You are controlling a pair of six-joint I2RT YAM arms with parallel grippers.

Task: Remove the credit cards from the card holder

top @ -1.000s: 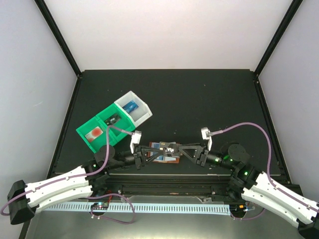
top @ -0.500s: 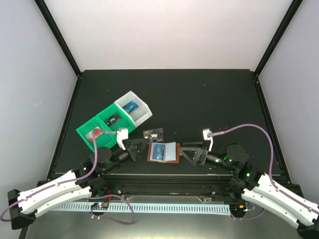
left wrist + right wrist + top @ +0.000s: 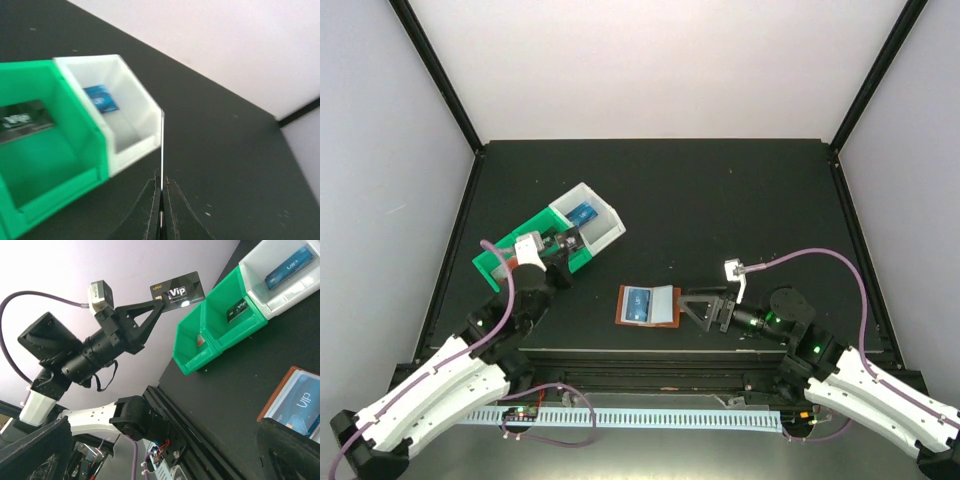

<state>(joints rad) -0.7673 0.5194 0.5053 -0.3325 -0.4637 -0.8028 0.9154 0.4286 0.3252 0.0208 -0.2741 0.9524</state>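
Holder (image 3: 666, 304) open, blue card (image 3: 638, 304) inside; dark card (image 3: 177, 291) aloft.

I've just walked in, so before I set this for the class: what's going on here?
The left gripper pinches a dark card between its fingers, above the green-and-white bin tray, whose compartments already hold cards. The right gripper sits open at the right edge of the open card holder, which holds a blue card.
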